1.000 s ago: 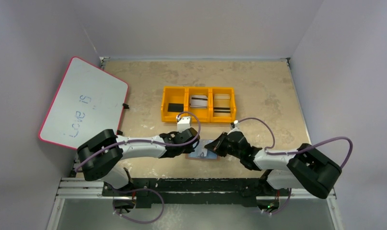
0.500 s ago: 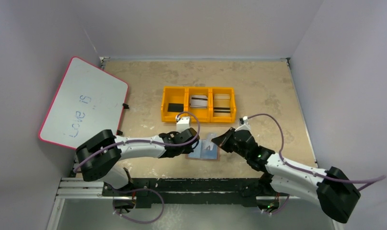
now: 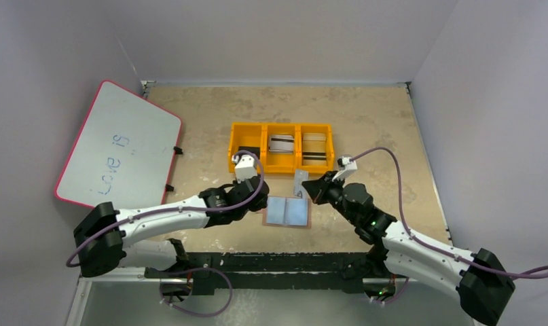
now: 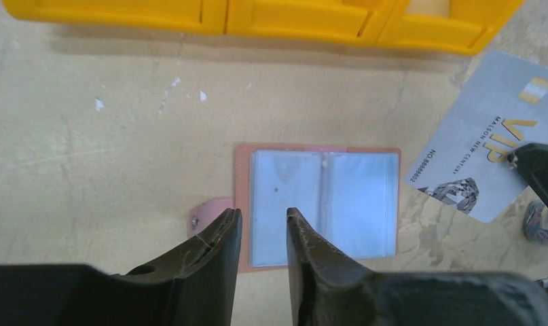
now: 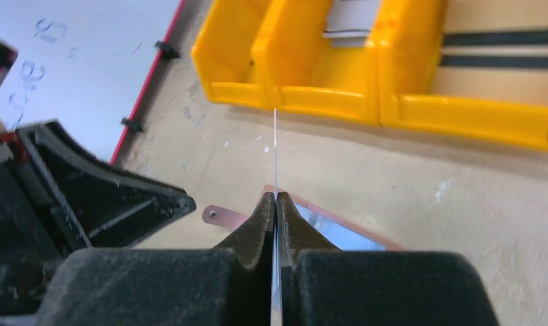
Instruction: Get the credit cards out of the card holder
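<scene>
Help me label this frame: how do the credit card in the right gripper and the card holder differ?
The credit card is pinched in the right gripper, jaws shut on it; the card holder lies open on the table, ungripped. The credit card is one grey sheet with gold VIP lettering; the card holder is tan leather with two pale blue-grey panels and a snap tab. Both are flat rectangles.

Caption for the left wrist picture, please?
Open card holder lies flat before the left gripper; the right gripper holds a grey VIP card beside it.
</scene>
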Robot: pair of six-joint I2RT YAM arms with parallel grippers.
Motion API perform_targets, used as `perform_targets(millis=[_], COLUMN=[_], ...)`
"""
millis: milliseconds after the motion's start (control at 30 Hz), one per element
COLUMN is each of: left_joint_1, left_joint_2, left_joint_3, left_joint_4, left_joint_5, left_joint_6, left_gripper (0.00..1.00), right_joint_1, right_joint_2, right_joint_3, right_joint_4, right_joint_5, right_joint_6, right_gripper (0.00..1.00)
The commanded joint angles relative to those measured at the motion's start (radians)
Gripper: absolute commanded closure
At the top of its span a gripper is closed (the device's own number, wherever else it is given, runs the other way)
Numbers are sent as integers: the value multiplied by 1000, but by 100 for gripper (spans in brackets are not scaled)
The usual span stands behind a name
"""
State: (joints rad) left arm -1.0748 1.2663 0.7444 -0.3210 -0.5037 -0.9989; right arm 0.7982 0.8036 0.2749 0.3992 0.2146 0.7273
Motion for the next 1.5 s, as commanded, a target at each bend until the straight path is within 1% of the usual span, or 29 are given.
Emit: perform_targets(millis=[0,100,200,233,267,333,400,467,533,600,700,733,833,867,933,1000,1100,1200,1300,1367,1467], left_joint_1=[-3,-1,17,24,30,38,57,93,160,240,309,323,327,328,328,329,328,328,327,327,327], left_joint_2=[-104,-145,-154,-155,-156,-166,-177,-192,-214,-237,-264,-267,-278,-292,-317,-336,-361,-376,-365,-348,-345], left_joint_3=[18,23,42,50,57,64,71,77,74,72,99,125,198,202,194,190,169,155,158,171,171], left_joint_4=[-83,-156,-256,-290,-318,-362,-388,-412,-418,-415,-431,-453,-541,-549,-557,-575,-606,-598,-598,-626,-635], left_joint_5=[-163,-243,-293,-308,-327,-350,-359,-357,-326,-293,-275,-273,-337,-377,-428,-470,-514,-513,-528,-539,-531], left_joint_6=[1,0,-16,-21,-26,-25,-12,7,47,94,123,130,119,130,146,139,108,98,105,97,82], left_gripper=[66,55,50,49,48,40,36,36,36,35,35,35,35,35,29,28,25,24,23,23,23], right_joint_1=[1,4,37,66,100,193,241,255,256,256,256,254,224,209,154,104,70,46,-4,-35,-57], right_joint_2=[-23,-14,11,23,36,75,114,146,165,181,224,253,374,411,473,523,582,658,719,741,770], right_joint_3=[35,52,89,106,125,171,218,260,283,288,297,318,437,474,546,602,658,721,777,814,845], right_joint_4=[231,270,252,227,199,151,84,29,10,37,81,67,-40,-68,-97,-103,-91,-99,-153,-179,-208], right_joint_5=[-117,-207,-265,-245,-189,-80,6,95,146,186,228,204,229,223,159,115,82,79,-7,-22,-91], right_joint_6=[-303,-435,-601,-659,-703,-793,-857,-872,-886,-920,-987,-1017,-1082,-1102,-1118,-1129,-1194,-1255,-1278,-1277,-1330], right_gripper=[100,100,100,100,100,100,100,100,100,100,100,100,100,100,100,100,100,100,100,100,100])
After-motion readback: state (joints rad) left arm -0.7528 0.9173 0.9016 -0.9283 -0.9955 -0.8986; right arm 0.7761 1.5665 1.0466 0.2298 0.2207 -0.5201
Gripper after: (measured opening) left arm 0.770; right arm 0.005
